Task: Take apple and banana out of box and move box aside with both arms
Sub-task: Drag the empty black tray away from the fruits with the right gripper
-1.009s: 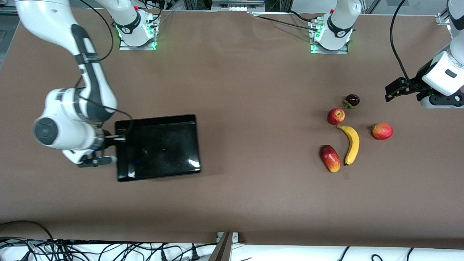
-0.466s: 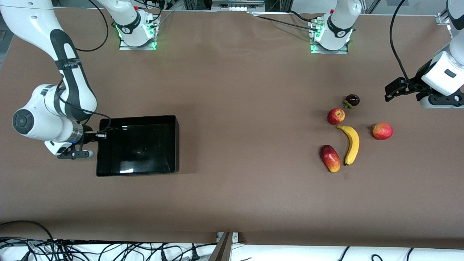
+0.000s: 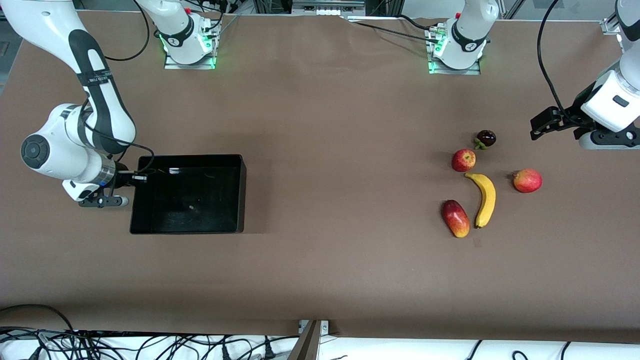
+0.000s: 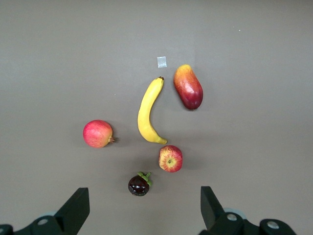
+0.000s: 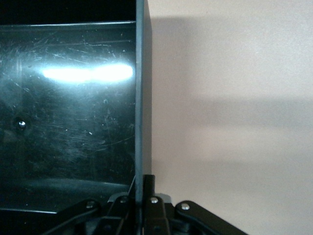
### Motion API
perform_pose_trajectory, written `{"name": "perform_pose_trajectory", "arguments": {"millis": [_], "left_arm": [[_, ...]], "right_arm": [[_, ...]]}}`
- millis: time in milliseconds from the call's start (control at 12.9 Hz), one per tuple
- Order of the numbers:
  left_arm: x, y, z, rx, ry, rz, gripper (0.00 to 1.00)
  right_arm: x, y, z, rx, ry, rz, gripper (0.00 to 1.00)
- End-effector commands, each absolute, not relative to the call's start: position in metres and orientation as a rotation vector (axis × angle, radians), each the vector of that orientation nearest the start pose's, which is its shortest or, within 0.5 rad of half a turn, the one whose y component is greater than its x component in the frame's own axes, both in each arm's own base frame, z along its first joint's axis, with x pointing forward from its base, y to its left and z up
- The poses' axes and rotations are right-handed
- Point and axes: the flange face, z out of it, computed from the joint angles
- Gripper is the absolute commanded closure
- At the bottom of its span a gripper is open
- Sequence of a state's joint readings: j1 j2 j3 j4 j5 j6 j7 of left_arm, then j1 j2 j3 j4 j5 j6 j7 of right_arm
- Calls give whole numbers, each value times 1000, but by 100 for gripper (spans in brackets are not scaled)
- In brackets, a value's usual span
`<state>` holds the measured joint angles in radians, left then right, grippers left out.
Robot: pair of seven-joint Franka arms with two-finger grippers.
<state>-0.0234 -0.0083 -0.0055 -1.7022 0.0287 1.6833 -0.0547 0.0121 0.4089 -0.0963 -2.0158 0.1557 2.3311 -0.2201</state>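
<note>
The black box (image 3: 242, 192) is at the right arm's end of the table, open side up. My right gripper (image 3: 140, 176) is shut on its short wall (image 5: 142, 98), one finger (image 5: 149, 183) outside and the other inside. The banana (image 3: 485, 199) and the apple (image 3: 463, 160) lie on the table at the left arm's end, the apple just past the banana's tip. My left gripper (image 3: 542, 125) is open and empty, up in the air beside the fruit group. Its wrist view shows the banana (image 4: 148, 110) and apple (image 4: 170, 158) below it.
A red-yellow mango (image 3: 455, 218) lies beside the banana, nearer the front camera. A red crowned fruit (image 3: 527, 180) lies beside the banana, toward the left arm's end. A small dark fruit with green leaves (image 3: 485, 138) lies just farther than the apple. Bare table separates box and fruits.
The right arm has carried the box toward its own end of the table, and the box has levelled out from a tilt. The left arm and the fruits have not moved.
</note>
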Motion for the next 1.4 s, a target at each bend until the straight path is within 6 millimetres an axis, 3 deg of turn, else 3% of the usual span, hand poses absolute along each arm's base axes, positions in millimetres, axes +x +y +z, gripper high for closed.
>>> {"name": "perform_pose_trajectory", "arguments": {"millis": [0,310,388,466,543,776,1009,1164,1319], "left_arm": [[554,-17,584,-3129,-48,4,0],[553,-17,585,-3129,-48,1,0],[554,-17,584,-3129,-48,4,0],[554,-17,584,-3129,-48,4,0],[554,-17,584,-3129,-48,4,0],[554,-17,584,-3129,-48,4,0],[554,-17,584,-3129,-48,4,0],[554,-17,584,-3129,-48,4,0],[554,-17,584,-3129,-48,4,0]], "right_arm": [[575,-50,229,-3042,-134,126,100],[577,-52,228,-3046,-151,107,100],[579,-52,230,-3046,-144,102,90],[584,-51,236,-3048,-146,82,36],[590,-50,244,-3049,-160,56,0],[616,-34,294,-3034,-117,85,0],[645,10,366,-3078,-146,129,0],[647,32,419,-3096,-122,180,0],[636,51,466,-3096,-147,171,0]]}}
